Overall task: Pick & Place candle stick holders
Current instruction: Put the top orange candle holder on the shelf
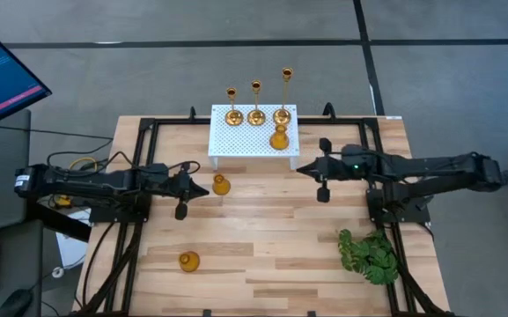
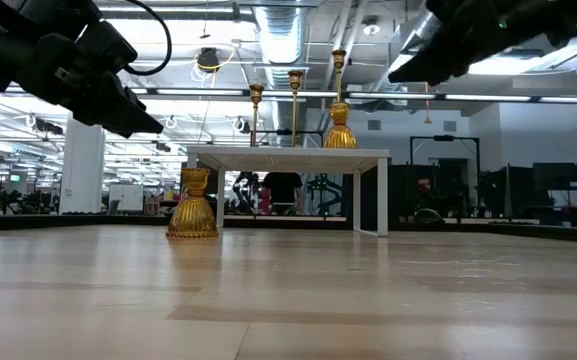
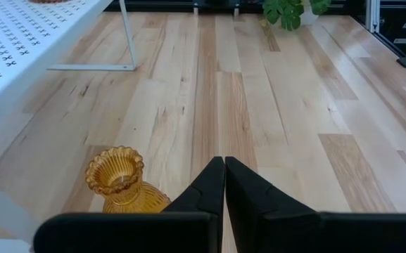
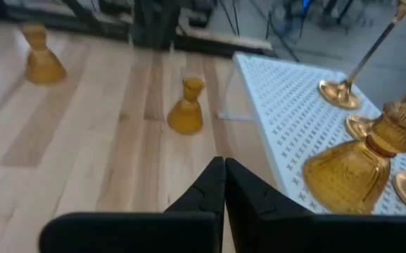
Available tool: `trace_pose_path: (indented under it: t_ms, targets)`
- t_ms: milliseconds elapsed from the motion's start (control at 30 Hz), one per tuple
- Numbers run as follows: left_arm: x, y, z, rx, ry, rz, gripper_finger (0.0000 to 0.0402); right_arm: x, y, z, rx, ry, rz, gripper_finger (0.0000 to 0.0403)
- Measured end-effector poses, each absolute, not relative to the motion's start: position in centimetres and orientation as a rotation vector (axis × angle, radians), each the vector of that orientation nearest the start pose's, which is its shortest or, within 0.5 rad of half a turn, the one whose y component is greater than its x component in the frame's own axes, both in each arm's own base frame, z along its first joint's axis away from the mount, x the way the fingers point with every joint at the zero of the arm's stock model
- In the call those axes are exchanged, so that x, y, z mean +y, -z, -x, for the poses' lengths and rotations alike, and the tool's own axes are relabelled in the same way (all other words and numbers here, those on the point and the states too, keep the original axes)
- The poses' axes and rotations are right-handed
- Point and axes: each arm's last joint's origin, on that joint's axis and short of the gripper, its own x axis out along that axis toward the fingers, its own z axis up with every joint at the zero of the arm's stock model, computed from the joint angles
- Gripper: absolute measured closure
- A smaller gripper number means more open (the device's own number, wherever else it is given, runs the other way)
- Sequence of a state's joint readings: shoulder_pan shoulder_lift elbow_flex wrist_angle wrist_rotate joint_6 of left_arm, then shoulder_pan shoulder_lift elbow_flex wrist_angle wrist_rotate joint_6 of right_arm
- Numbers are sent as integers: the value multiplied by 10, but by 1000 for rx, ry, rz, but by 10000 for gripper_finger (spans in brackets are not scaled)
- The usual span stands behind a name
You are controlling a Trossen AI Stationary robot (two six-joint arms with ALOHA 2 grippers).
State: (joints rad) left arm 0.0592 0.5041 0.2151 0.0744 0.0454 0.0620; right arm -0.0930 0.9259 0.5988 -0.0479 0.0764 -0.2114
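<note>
Three slim brass candle stick holders (image 1: 256, 113) stand by their round bases along the far edge of the white perforated stand (image 1: 236, 141). One squat amber holder (image 1: 278, 138) stands on the stand's right part and also shows in the right wrist view (image 4: 361, 165). A second squat holder (image 1: 221, 185) stands on the table by the stand's near left leg, just beside my left gripper (image 1: 204, 183), which is shut and empty (image 3: 224, 165). A third squat holder (image 1: 188, 261) stands near the table's near left. My right gripper (image 1: 299, 168) is shut and empty (image 4: 224, 165), just near of the stand's right end.
A green leafy plant (image 1: 370, 254) lies at the table's near right. Black frame rails (image 1: 139, 132) run along the table's left and right sides. Bare wood (image 1: 271, 229) lies between the two arms and toward the near edge.
</note>
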Motion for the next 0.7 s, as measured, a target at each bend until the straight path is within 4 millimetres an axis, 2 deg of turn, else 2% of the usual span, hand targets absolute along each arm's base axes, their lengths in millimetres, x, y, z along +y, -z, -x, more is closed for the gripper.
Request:
trace_pose_path:
  t_ms: [233,467,700]
  targets:
    - [7,-198,-135,213,-7,-54,389,-27,-237,-184,234,69,206,403]
    - [7,-199,-135,208,-8,-62,389,-29,-216,-178,154,11,150,403]
    - [13,-199,-137,206,-218,-86,389,-29,-207,-177,164,12,127,403]
